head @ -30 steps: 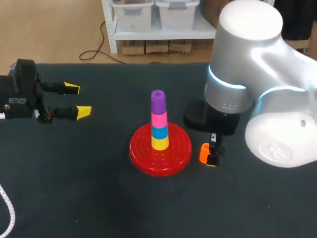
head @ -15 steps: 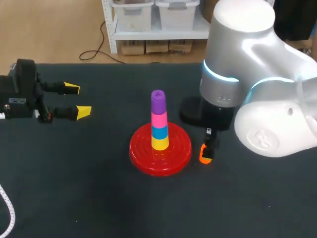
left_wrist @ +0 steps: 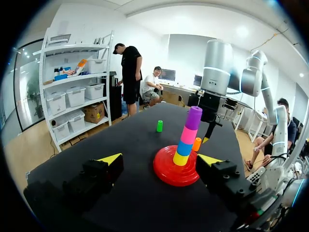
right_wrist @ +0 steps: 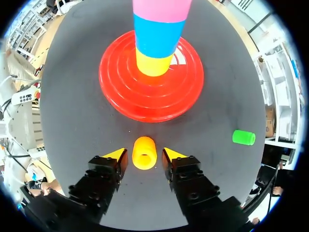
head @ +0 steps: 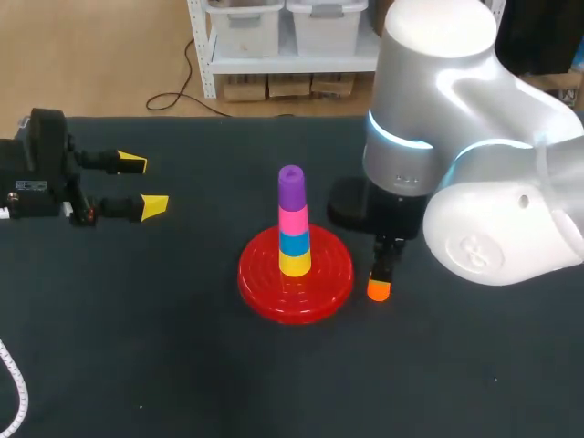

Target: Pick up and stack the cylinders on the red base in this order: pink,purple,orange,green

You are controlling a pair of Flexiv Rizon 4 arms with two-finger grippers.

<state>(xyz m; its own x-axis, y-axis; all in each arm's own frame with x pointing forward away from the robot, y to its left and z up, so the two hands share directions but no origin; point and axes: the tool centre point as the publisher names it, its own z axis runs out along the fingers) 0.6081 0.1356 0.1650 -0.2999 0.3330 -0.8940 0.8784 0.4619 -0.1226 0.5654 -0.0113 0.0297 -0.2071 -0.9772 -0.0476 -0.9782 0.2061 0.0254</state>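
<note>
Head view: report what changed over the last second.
The right arm shifted slightly toward the red base, the right pincer starting to close around the orange cylinder, not yet gripped. The left pincer and the stacked cylinders stayed put.

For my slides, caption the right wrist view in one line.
Closing right tool straddles the orange cylinder, red base ahead; green cylinder lies aside.

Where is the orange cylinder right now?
In the head view the orange cylinder sits on the table just right of the red base; the right wrist view shows it between the closing fingers of the right gripper.
</note>
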